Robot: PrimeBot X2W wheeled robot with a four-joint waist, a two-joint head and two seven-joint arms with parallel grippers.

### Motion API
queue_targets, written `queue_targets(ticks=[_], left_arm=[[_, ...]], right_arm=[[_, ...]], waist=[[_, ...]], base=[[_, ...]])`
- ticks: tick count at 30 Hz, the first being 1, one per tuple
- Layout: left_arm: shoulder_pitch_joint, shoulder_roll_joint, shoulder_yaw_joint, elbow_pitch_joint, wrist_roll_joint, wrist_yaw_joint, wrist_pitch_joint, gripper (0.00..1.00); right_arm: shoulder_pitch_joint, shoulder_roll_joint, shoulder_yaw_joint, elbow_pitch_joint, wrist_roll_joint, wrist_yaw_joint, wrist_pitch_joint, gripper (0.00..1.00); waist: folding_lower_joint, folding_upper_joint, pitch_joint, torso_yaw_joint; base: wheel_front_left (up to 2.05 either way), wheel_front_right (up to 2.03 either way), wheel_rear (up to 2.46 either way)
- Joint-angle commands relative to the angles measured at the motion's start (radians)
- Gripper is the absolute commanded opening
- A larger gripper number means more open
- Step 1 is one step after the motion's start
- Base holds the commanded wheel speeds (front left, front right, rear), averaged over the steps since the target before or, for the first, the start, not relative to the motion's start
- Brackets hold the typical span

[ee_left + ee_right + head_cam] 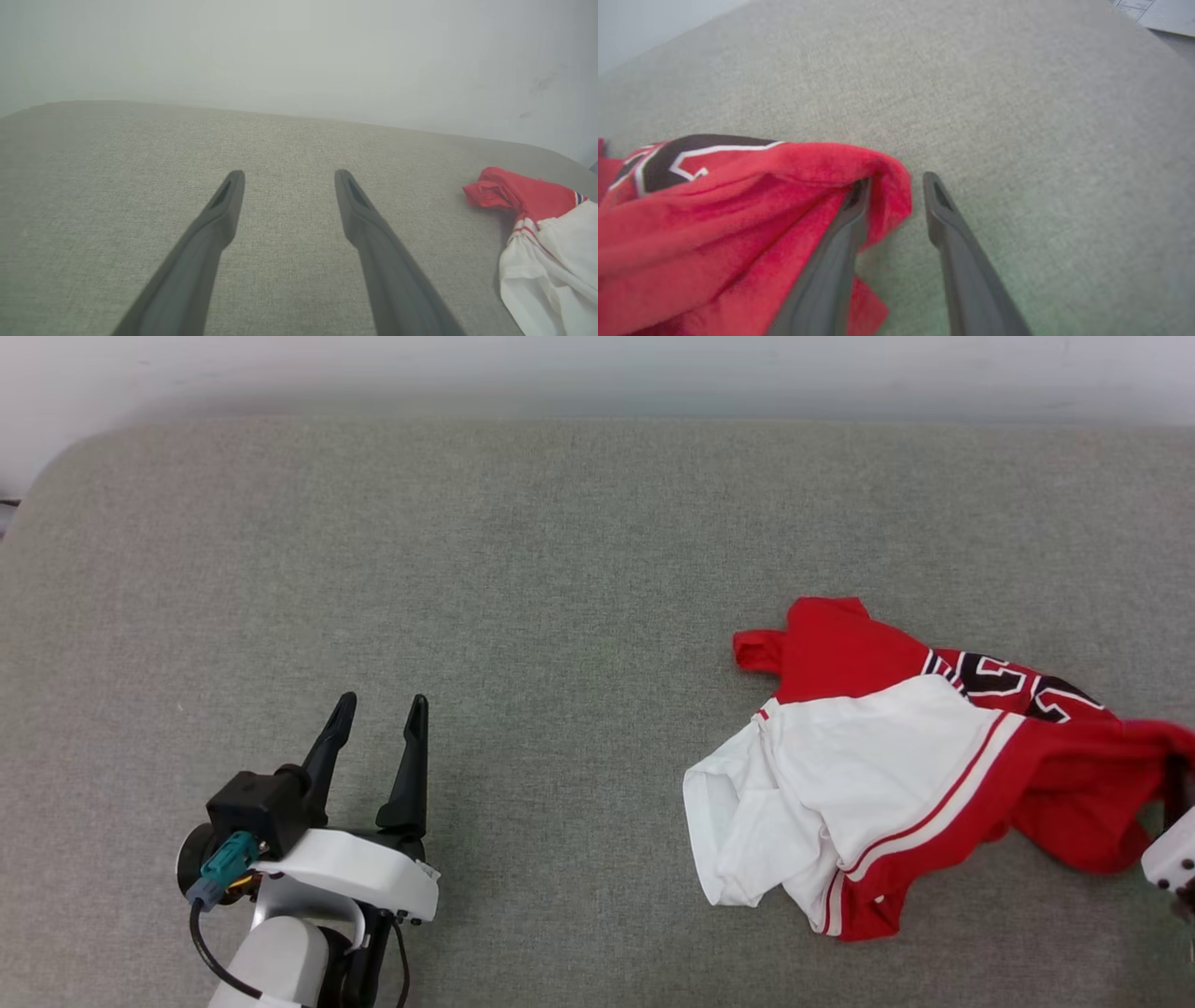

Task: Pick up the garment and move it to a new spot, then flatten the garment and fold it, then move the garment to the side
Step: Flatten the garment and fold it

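Grey woven surface [560,523], pale wall [597,373] behind, crumpled garment [896,756], perhaps floor [1164,14]

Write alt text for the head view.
A crumpled red-and-white garment lies at the right of a grey fabric surface. The left gripper, open, sits at lower left, well apart from it. The right arm shows at the right edge, by the cloth.

One garment [896,756], one grey fabric surface [560,569], one left gripper [378,709] and one right gripper [896,184], two dark fingers [224,210] each, four altogether.
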Motion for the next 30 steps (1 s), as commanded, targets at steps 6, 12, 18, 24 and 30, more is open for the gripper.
queue_targets(ticks=[6, 12, 18, 24, 30], left_arm=[[0.02, -0.014, 0.012, 0.019, 0.021, -0.008, -0.002, 1.0], [0.048, -0.02, 0.014, 0.029, 0.031, -0.007, -0.002, 1.0], [0.075, -0.022, 0.008, 0.039, 0.035, -0.003, -0.002, 1.0], [0.1, -0.02, 0.001, 0.049, 0.036, 0.007, 0.002, 1.0], [0.12, -0.018, -0.011, 0.051, 0.04, 0.015, 0.014, 1.0]], right_arm=[[0.024, 0.013, 0.032, -0.065, -0.025, -0.001, -0.192, 1.0], [0.095, 0.042, 0.096, -0.195, -0.072, -0.001, -0.299, 1.0], [0.211, 0.067, 0.235, -0.356, -0.081, -0.001, -0.304, 1.0], [0.335, 0.072, 0.387, -0.5, -0.045, -0.001, -0.271, 1.0], [0.421, 0.071, 0.456, -0.589, -0.007, -0.001, -0.237, 1.0]], waist=[[-0.0001, -0.0001, -0.049, -0.009], [-0.0001, -0.0001, -0.098, -0.016], [-0.0001, -0.0001, -0.147, -0.021], [-0.0001, -0.0001, -0.193, -0.03], [-0.0001, -0.0001, -0.233, -0.034]], base=[[0.0, 0.0, 0.0], [0.0, 0.0, 0.0], [0.0, 0.0, 0.0], [0.0, 0.0, 0.0], [0.0, 0.0, 0.0]])
